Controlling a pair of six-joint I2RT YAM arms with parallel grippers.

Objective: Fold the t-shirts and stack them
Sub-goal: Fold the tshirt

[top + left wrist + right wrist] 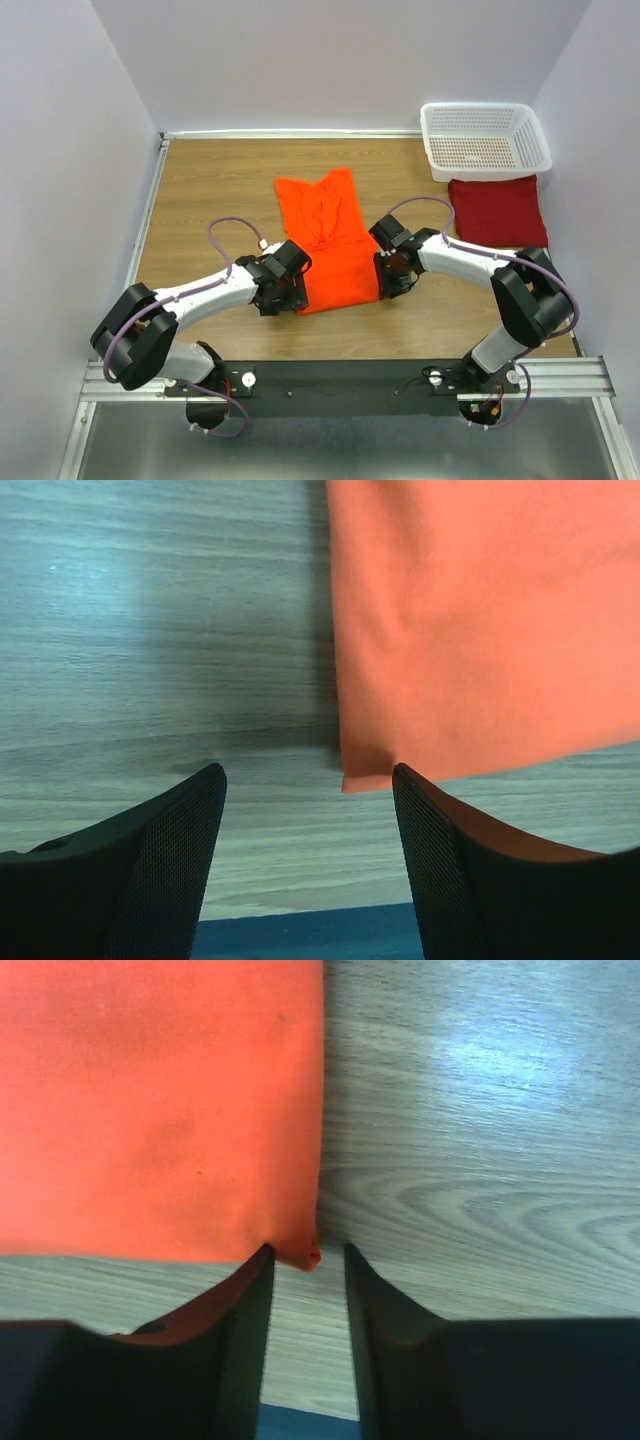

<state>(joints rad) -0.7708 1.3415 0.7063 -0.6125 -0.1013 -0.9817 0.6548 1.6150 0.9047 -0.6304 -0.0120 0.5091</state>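
Jaws apart, wide on our left gripper point(308, 772), narrow on our right gripper point(308, 1250), holding nothing; the orange t-shirt point(340, 270) looks limp, so we'd pinch its near corners.

Lab robot cell: plain white walls point(70, 150) box in a wood table point(220, 190), metal rail point(585, 372) at near edge.

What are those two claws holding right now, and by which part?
Nothing yet. Both claws are open: the left claw and right claw sit at the near corners of the orange t-shirt, not clamped on it.
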